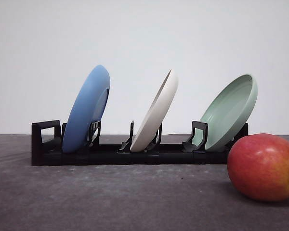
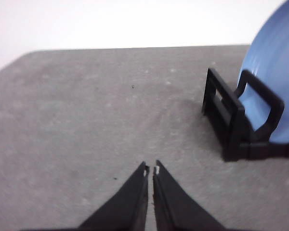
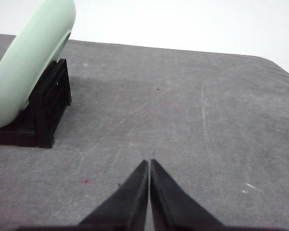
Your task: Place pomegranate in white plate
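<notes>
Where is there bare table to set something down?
Bare grey tabletop lies in front of the black plastic rack, left of the red-yellow round pomegranate. The rack is crowded: blue plate, off-white plate and pale green plate.

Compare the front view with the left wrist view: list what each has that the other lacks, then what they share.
Front view alone: the white plate and the pale green plate, both standing tilted in the rack, and the pomegranate lying on the table in front of the rack's right end.

Left wrist view alone: the left gripper, its fingertips closed together above bare table.

Both: the blue plate, the black rack holding it, and the grey table.
</notes>
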`<action>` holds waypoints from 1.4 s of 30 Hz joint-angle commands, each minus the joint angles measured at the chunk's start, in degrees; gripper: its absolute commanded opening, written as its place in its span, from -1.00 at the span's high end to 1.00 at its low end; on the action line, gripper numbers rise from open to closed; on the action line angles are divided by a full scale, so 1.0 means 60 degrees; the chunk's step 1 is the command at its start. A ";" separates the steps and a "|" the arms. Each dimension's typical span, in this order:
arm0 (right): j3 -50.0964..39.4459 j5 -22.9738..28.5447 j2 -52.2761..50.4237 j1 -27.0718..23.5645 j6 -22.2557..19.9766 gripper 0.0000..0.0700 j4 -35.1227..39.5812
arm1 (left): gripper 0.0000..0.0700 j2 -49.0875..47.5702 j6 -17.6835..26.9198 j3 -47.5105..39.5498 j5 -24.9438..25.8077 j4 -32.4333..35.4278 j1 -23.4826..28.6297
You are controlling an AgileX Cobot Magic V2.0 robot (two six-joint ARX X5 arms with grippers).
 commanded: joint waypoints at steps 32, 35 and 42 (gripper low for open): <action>0.8390 -0.6435 0.4898 -0.0004 0.1008 1.00 -0.4563 | 1.00 0.6970 -0.0946 0.8101 0.7379 -0.2673 -0.1334; 0.8670 -0.7198 0.5053 -0.0004 0.0714 1.00 -0.4372 | 1.00 0.7147 -0.0692 0.8309 0.8318 -0.2476 -0.1341; 0.8670 -0.7223 0.5034 -0.0004 0.0740 1.00 -0.4064 | 1.00 0.7126 -0.0696 0.8309 0.8451 -0.2062 -0.1341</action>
